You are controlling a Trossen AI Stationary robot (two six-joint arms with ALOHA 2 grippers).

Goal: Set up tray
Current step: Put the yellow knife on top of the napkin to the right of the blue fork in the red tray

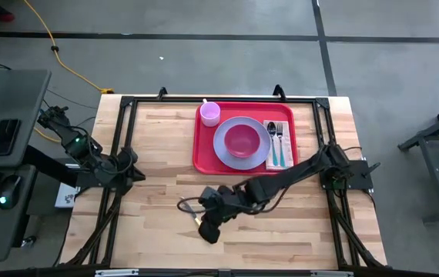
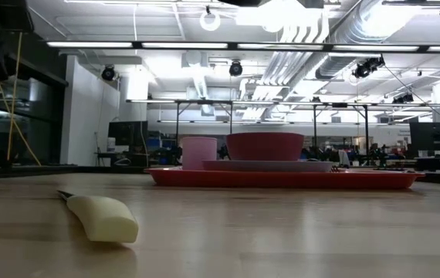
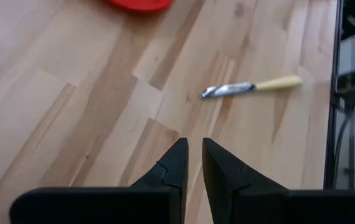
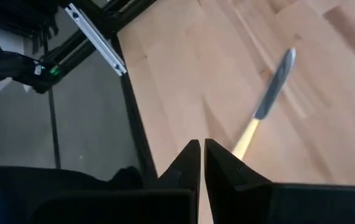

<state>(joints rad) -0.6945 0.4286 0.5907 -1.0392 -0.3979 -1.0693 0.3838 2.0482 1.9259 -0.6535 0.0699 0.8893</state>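
At table's left edge: the left gripper (image 3: 192, 163) waits, fingers slightly apart, holding nothing.
Knife: the knife (image 3: 252, 87) lies loose on bare wood near the front, probably the last piece to go on.
Right gripper: the right gripper (image 4: 200, 163) hovers high above the knife's pale handle, fingers pressed together, empty.
Tray: the tray (image 1: 202, 154) sits at the back centre, carrying a cup (image 1: 210, 113), plate (image 1: 221, 143), bowl (image 1: 242, 140), and a fork (image 1: 280, 143) and spoon (image 1: 271, 132) on a napkin (image 1: 274, 162).
Obstacles: none seen between knife and tray.
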